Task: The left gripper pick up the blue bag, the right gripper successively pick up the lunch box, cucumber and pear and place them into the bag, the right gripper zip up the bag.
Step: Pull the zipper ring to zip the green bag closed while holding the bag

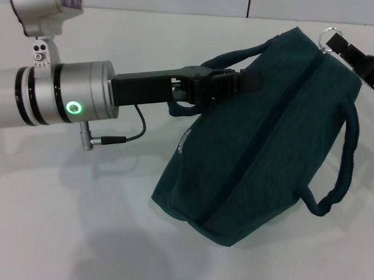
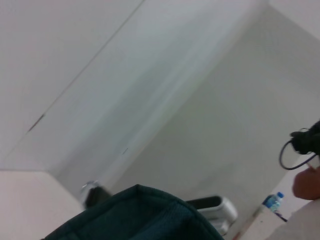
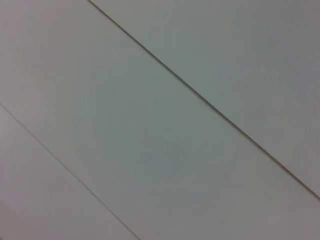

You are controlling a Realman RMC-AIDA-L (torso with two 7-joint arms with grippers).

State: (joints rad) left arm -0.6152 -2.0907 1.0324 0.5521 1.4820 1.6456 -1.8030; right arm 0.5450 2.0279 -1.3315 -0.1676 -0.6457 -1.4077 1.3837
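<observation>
The blue bag (image 1: 267,136) hangs tilted above the white table (image 1: 61,221), its zip line closed along the top as far as I can see. My left gripper (image 1: 237,80) is shut on the bag's side fabric and holds it up. One handle (image 1: 341,164) hangs loose on the right. My right gripper (image 1: 356,57) is at the bag's far top corner, right beside the metal zip ring (image 1: 330,35). The bag's edge also shows in the left wrist view (image 2: 140,215). The lunch box, cucumber and pear are out of view.
A black cable (image 1: 122,136) hangs from my left wrist. The left wrist view shows a small blue-capped bottle (image 2: 272,201) far off. The right wrist view shows only pale panels.
</observation>
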